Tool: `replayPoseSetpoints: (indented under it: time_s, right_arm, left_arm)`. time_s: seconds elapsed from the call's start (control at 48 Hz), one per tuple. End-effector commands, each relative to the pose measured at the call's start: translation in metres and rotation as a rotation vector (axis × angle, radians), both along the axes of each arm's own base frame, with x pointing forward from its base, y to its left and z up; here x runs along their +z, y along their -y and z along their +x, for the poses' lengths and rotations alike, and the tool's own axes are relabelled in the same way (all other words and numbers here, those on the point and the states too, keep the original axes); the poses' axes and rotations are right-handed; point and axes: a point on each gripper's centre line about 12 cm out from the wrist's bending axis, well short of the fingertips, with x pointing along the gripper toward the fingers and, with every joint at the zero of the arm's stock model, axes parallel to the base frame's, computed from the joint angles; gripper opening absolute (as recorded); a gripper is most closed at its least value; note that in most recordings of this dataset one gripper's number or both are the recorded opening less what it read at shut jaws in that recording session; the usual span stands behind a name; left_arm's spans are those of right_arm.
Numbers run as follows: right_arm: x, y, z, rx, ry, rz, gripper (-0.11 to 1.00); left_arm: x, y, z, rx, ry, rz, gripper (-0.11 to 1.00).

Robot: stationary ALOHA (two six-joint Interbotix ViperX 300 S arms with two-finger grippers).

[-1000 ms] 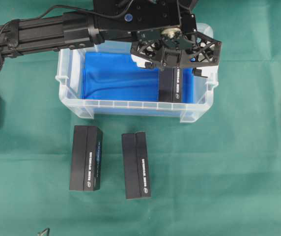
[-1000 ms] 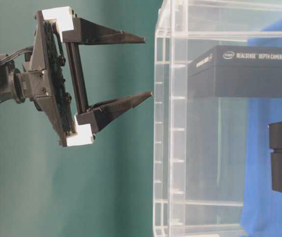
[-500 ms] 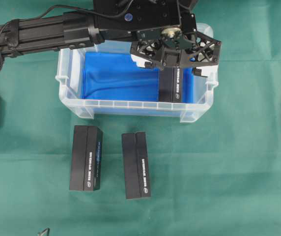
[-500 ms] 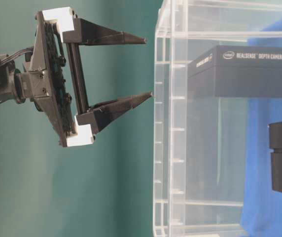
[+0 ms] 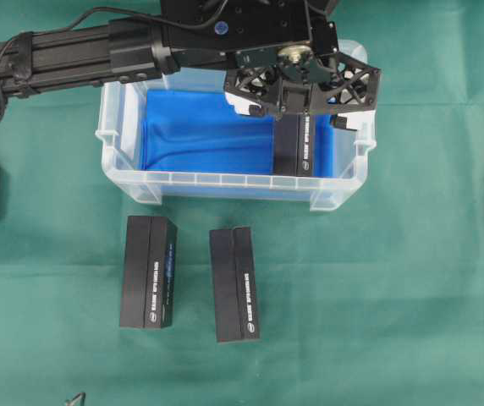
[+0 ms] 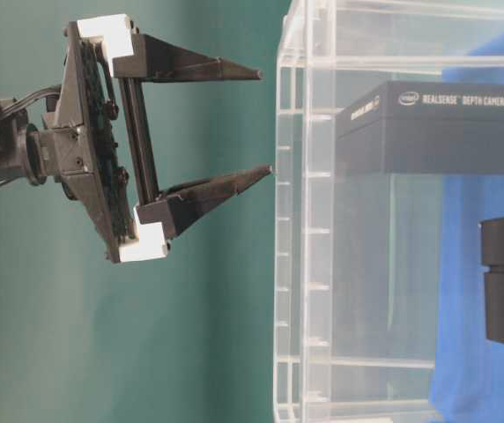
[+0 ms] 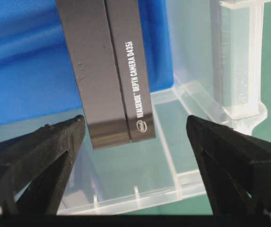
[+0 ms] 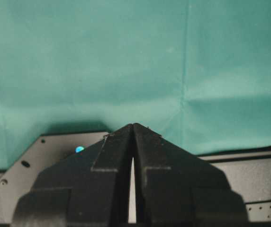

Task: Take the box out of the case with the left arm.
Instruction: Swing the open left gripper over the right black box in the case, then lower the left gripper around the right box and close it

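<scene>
Pre-grasp step; left gripper [image 7: 135,127] spread wide, empty, above box [image 5: 297,145] in case [image 5: 123,182]; next: descend, straddle box, clamp, lift.

One box [image 5: 297,145] lies in the case [image 5: 123,173]; two boxes [image 5: 148,271] outside it.

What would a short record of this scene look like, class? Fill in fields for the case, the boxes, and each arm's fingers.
case: clear tub with blue lining, on green cloth
box in case: one black box, at the right end
boxes outside: two black boxes on the cloth in front of the case, left one, right one
left gripper: above the boxed end of the case, fingers wide open either side of the box, not touching it
right gripper: fingers shut, holding nothing
task status: box not yet taken out
</scene>
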Motion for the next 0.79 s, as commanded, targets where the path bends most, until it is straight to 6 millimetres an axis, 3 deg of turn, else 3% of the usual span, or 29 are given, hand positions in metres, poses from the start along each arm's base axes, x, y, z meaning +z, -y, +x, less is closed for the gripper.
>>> replayPoseSetpoints:
  time_s: [0.0, 0.771]
  right_arm:
    - [0.0034, 0.0000, 0.0007, 0.001, 0.015, 0.000, 0.01]
    - [0.0035, 0.0002, 0.0009, 0.001, 0.017, -0.002, 0.01]
  left_arm:
    - [0.0164, -0.0009, -0.0025, 0.001, 0.037, 0.002, 0.88]
    - [0.0143, -0.0009, -0.0030, -0.002, 0.032, 0.002, 0.88]
